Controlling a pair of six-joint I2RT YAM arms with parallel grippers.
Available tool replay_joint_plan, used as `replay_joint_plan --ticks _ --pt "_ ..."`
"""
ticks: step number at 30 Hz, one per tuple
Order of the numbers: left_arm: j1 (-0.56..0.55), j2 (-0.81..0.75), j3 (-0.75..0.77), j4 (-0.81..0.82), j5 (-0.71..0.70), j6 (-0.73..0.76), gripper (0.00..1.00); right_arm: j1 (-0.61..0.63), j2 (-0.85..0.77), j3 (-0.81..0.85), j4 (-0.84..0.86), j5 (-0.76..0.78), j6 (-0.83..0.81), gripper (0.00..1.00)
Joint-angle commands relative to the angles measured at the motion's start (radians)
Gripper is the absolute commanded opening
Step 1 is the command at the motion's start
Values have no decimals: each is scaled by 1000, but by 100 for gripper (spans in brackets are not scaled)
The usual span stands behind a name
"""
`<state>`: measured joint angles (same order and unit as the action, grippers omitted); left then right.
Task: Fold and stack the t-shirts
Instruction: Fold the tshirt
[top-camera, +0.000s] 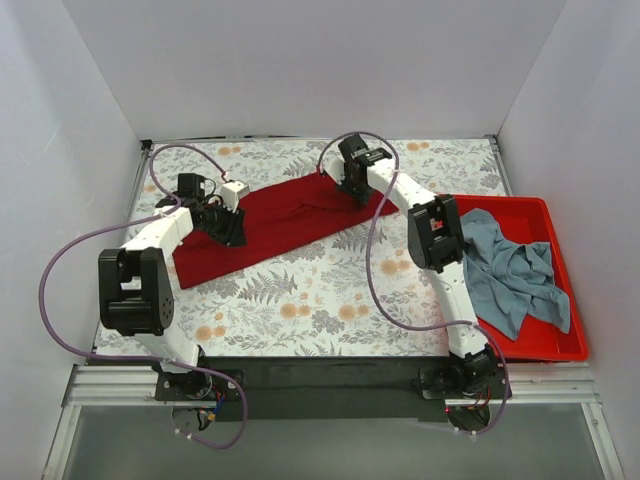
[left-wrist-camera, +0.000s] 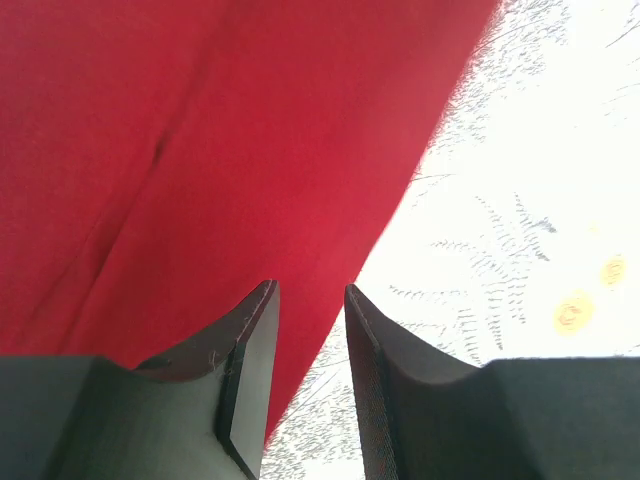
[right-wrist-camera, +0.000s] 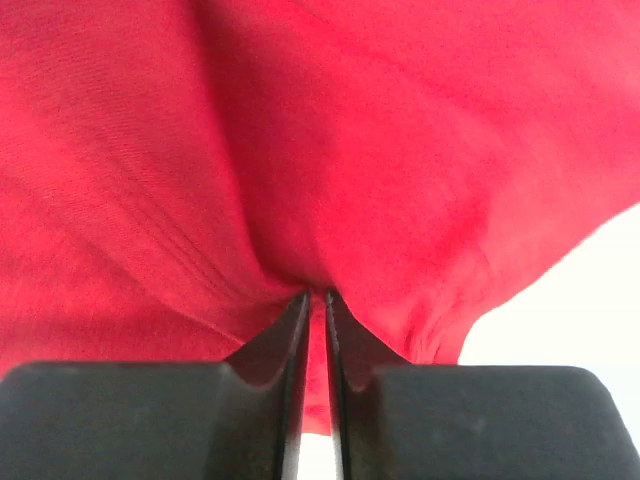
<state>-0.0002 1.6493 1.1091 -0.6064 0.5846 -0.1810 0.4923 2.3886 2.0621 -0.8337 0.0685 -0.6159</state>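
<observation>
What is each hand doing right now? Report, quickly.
Left hand: partly open at the edge of the dark red t-shirt, gripping nothing.
Right hand: closed, pinching the same t-shirt.

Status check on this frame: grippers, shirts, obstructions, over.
Left gripper part open at edge of dark red t-shirt. Right gripper pinching it. Grey-blue t-shirt in red bin. Nothing blocking.

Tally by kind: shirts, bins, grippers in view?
T-shirts: 2 (dark red t-shirt, grey-blue t-shirt)
Bins: 1 (red bin)
Grippers: 2 (left gripper, right gripper)
Total: 5
</observation>
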Motion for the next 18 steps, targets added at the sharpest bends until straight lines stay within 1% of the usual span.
replay_joint_plan --ticks 1,2,3,4,5,7,8,11,12,13,14,15,18 --pt "-1 -20 11 22 -32 60 31 -61 184 333 225 169 -84 18" --pt "-3 -4 38 22 -40 70 32 -63 205 366 261 186 -105 21" --pt "-15 13 53 22 -96 87 32 -63 190 368 310 197 -114 24" --pt "-27 50 70 22 -124 94 32 -60 161 343 394 192 -117 28" --pt "-53 66 102 20 -147 98 32 -58 73 238 451 188 -117 36" --pt "-73 93 127 16 -212 121 32 -60 -35 94 539 160 -117 47" --pt "-95 116 135 8 -232 135 33 -60 -124 -2 582 152 -113 56" --pt "-141 147 130 11 -331 173 34 -61 -245 -74 578 142 -81 67" --pt "-150 153 112 19 -357 173 33 -61 -271 -112 568 130 -68 68" --pt "-161 159 104 19 -417 178 32 -61 -298 -131 562 123 -61 71" --pt "-181 170 94 2 -445 178 31 -63 -343 -143 550 116 -50 75" --pt "-191 187 84 -10 -468 208 28 -61 -364 -160 510 100 -39 76" --pt "-233 182 38 -70 -479 209 28 -67 -430 -183 418 61 13 78"
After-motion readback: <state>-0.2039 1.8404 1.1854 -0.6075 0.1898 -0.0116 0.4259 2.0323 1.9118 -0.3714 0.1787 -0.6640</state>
